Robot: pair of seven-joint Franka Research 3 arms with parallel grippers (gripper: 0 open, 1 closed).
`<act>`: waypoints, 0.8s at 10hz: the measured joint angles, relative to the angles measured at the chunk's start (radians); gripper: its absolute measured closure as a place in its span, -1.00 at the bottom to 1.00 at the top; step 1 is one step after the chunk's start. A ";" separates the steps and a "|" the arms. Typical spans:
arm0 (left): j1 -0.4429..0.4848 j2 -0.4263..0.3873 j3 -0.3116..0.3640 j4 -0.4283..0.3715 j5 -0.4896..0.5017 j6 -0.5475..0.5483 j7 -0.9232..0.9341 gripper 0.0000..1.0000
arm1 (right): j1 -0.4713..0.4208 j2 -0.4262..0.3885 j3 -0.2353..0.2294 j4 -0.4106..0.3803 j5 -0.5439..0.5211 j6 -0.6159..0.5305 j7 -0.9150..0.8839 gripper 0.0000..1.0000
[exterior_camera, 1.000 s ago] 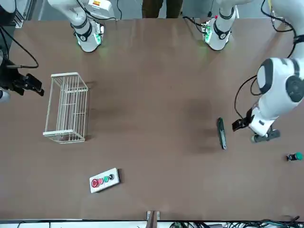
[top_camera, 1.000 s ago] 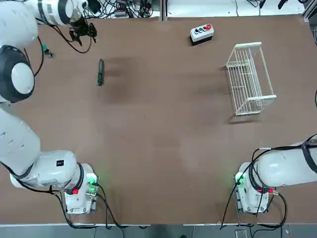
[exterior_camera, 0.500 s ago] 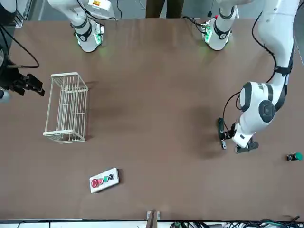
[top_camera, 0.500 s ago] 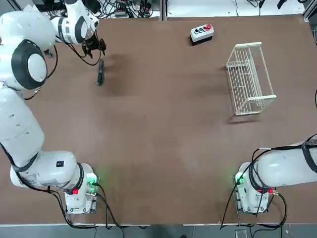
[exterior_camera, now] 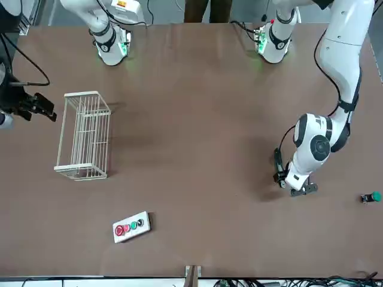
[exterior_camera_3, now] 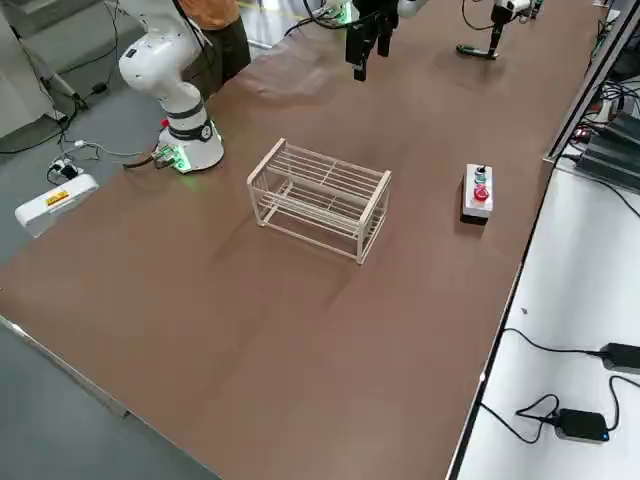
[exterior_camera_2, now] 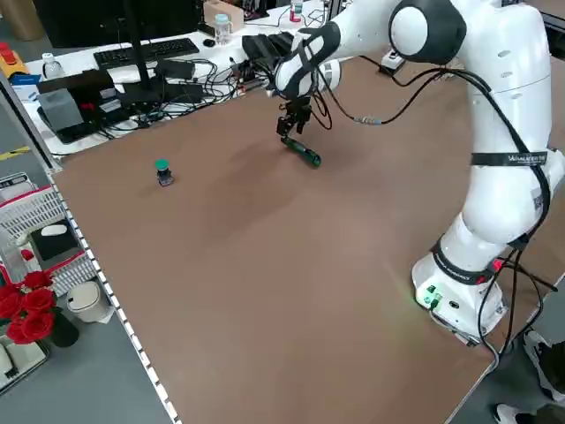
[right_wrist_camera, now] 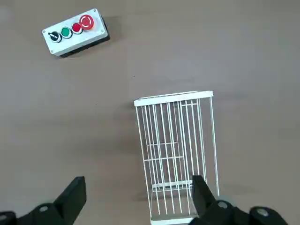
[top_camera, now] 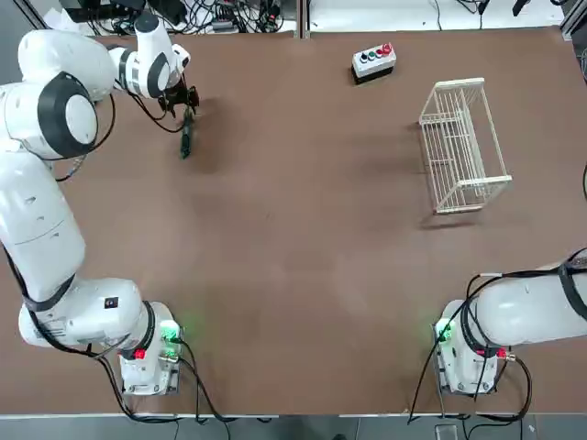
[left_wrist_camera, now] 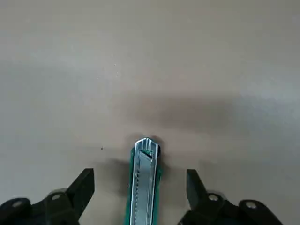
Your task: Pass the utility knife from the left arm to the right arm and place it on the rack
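Note:
The utility knife [top_camera: 186,137] lies flat on the brown table at the far left, a slim dark green-black stick. My left gripper [top_camera: 182,99] stands low over its far end. In the left wrist view the knife [left_wrist_camera: 146,180] runs between the two fingers of the left gripper [left_wrist_camera: 140,174], which is open and apart from it on both sides. The white wire rack [top_camera: 460,147] stands at the far right. My right gripper [exterior_camera: 36,106] hangs open above the table's right edge beside the rack [exterior_camera: 85,136], with the rack [right_wrist_camera: 176,154] under its spread fingers.
A grey button box [top_camera: 373,60] sits at the far edge between the knife and the rack. A small green-capped object [exterior_camera: 372,197] stands at the far left corner beyond the left arm. Cables and a keyboard [exterior_camera_2: 146,53] lie on a white bench past the table's edge.
The left gripper has swung from the table's far left corner rightward to the knife and dropped over its far end. The knife, rack and right arm have not moved.

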 joint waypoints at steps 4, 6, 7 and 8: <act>0.011 0.031 0.001 -0.002 0.000 0.041 -0.006 -0.54 | 0.001 0.000 0.000 0.000 0.000 0.003 0.000 -1.00; 0.012 0.023 0.000 -0.011 0.000 0.041 -0.006 -0.50 | 0.001 0.000 0.000 0.000 0.000 0.001 0.000 -1.00; 0.012 0.015 0.000 -0.018 0.000 0.041 -0.006 -0.37 | 0.001 0.000 0.000 0.000 0.000 -0.001 0.000 -1.00; 0.012 0.009 -0.001 -0.023 0.000 0.041 -0.006 -0.36 | 0.003 0.000 0.001 0.000 0.000 -0.002 0.000 -1.00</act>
